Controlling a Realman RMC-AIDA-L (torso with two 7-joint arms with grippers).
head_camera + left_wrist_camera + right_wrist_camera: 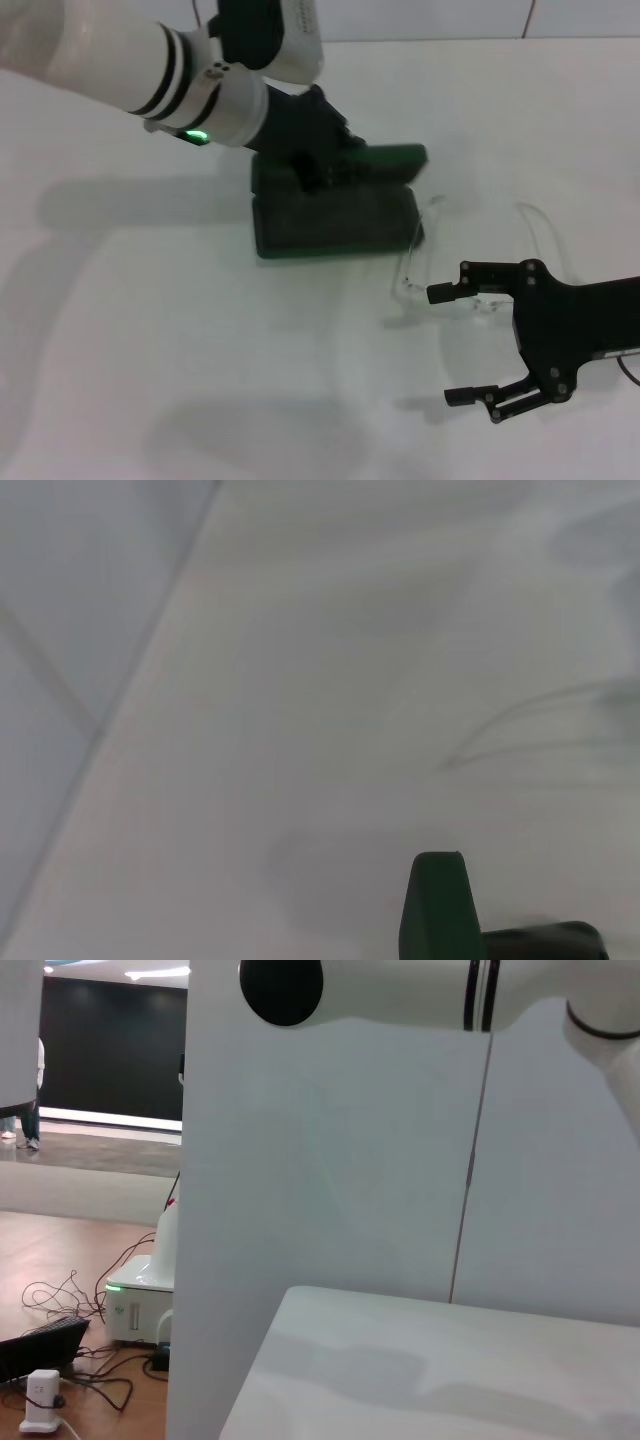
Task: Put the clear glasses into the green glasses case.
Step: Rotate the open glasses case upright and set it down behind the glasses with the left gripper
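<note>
The green glasses case [335,222] lies open in the middle of the table, its lid [392,160] raised at the far side. My left gripper [312,160] reaches down from the upper left and is shut on the lid's left part. The left wrist view shows a corner of the lid [436,910]. The clear glasses [408,265] lie on the table just right of the case. My right gripper [448,345] is open on the near right; its upper finger [470,292] is at the near edge of the glasses and its lower finger [480,396] hangs apart.
The white table [150,330] stretches wide on the left and at the front. A white wall [330,1160] stands behind the table's far edge. The left arm [400,990] crosses the top of the right wrist view.
</note>
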